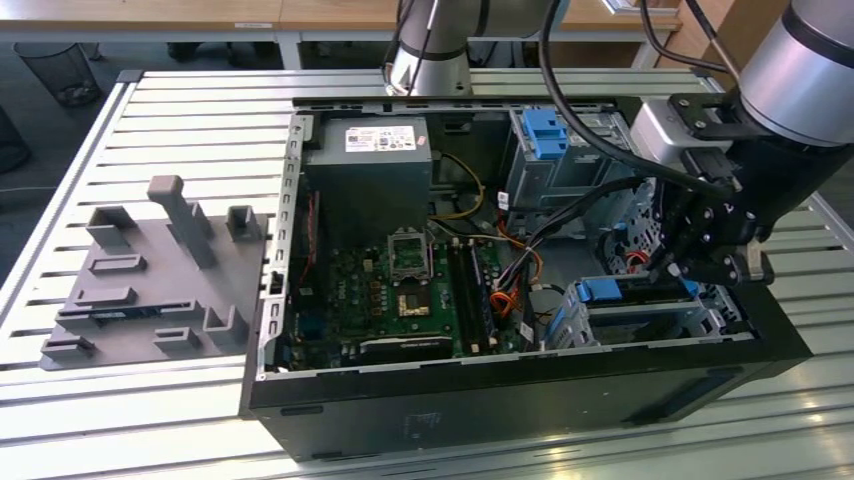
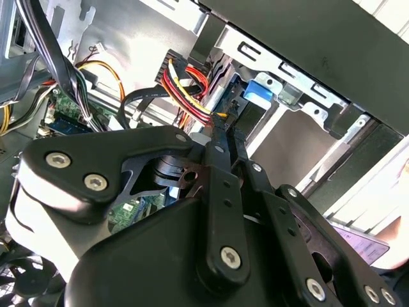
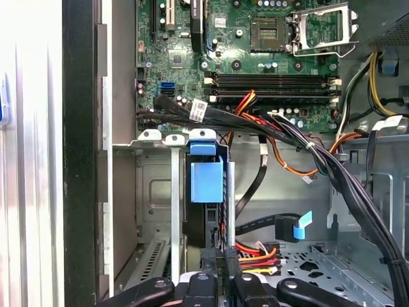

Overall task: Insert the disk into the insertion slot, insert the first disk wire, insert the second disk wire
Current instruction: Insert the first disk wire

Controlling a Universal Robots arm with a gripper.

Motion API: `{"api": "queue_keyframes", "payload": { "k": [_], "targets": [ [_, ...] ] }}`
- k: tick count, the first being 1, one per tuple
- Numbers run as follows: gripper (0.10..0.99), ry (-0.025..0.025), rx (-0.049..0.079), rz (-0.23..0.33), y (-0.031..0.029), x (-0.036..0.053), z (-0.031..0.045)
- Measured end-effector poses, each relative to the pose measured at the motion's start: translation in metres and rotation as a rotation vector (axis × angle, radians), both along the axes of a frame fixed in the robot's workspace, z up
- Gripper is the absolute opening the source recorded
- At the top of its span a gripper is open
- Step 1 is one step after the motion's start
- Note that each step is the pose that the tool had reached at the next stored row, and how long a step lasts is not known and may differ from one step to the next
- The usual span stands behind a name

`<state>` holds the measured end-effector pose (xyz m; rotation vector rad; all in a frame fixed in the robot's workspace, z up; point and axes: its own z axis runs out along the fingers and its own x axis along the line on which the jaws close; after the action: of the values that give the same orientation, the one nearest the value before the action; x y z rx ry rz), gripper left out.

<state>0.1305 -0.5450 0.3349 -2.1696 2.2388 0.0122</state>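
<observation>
Disk [image 3: 206, 181]: one, flat, blue plastic carrier, seated in insertion slot [image 1: 654, 325], a perforated grey metal box at 4 o'clock of dark case [image 1: 467, 405] in exterior view. Gripper [image 2: 225, 125]: jaws together, clamped on disk wire [image 2: 183, 86], red-yellow strands.

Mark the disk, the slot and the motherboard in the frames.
disk [image 3: 206, 181]: first wrist view, on its blue carrier's end.
slot [image 1: 647, 328]: exterior view, on the cage's side wall facing the camera.
motherboard [image 1: 387, 300]: exterior view, on bare green board below the socket.
</observation>
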Motion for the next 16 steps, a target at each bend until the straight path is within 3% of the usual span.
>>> {"api": "queue_keyframes", "payload": {
  "k": [16],
  "targets": [
    [0.169,0.0020,0.000,0.000,0.0000,0.0014,-0.0043]
  ]
}}
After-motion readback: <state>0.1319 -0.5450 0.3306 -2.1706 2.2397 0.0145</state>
